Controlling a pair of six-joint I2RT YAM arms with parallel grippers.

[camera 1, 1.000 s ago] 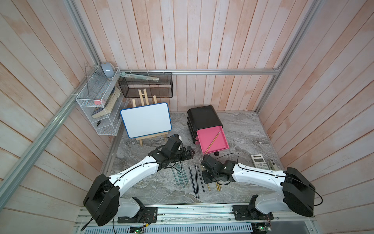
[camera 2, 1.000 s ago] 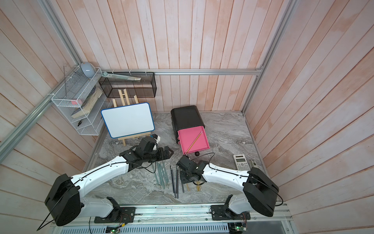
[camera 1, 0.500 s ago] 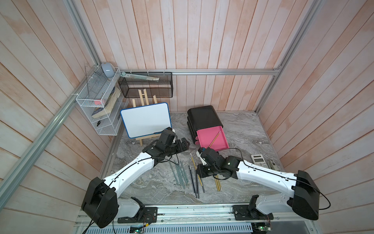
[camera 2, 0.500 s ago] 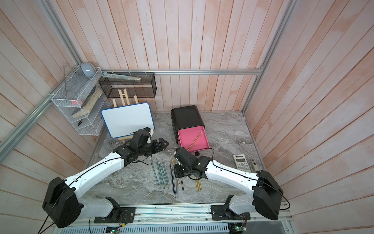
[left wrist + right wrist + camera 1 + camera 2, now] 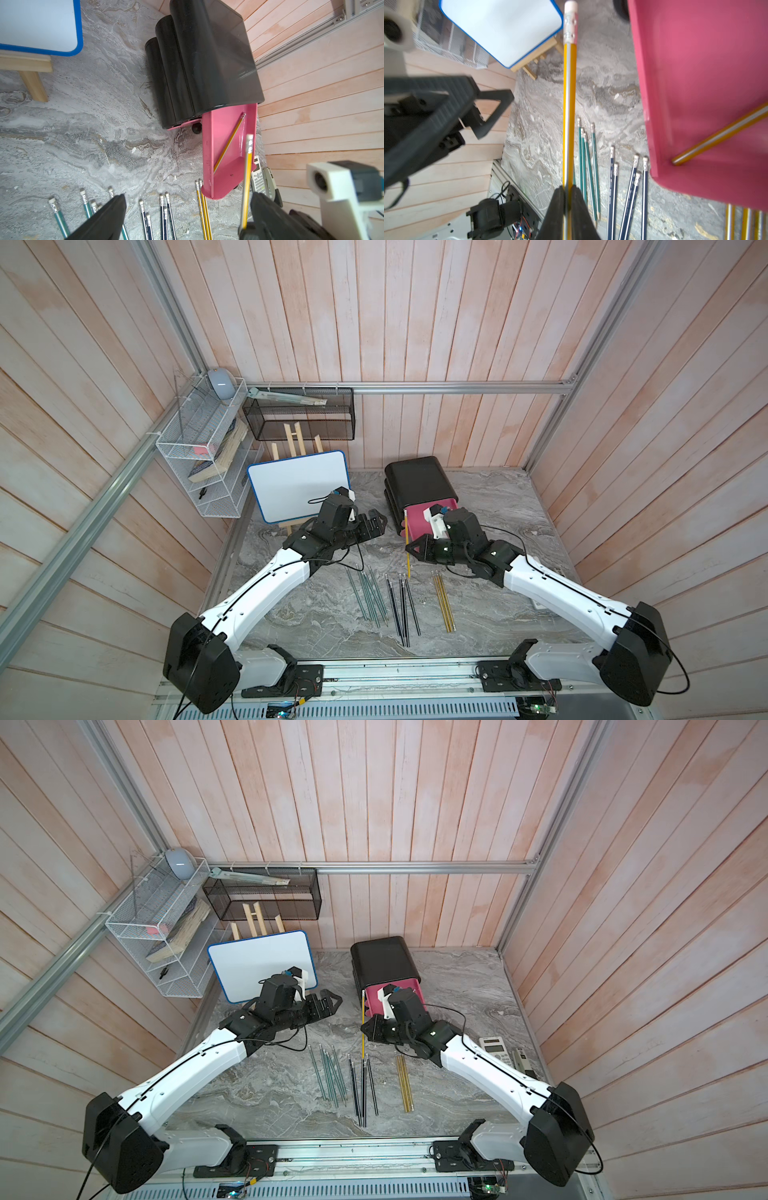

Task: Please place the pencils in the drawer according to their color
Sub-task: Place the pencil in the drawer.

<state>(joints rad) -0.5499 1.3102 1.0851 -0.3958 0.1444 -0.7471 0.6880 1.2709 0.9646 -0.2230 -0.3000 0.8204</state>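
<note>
Gleaming yellow pencil (image 5: pixel 569 104), silver-ferruled, white-tipped

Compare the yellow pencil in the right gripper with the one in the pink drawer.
The held pencil is clamped in the right gripper; the drawer pencil lies loose. The held pencil is outside the pink drawer; the drawer pencil lies diagonally inside. Both: yellow, silver ferrules.

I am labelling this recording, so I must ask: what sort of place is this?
Probably a robot test cell dressed as a small office desk. The aluminium framing edges the plank walls, and a whiteboard, a wire shelf and rows of pencils furnish it.
</note>
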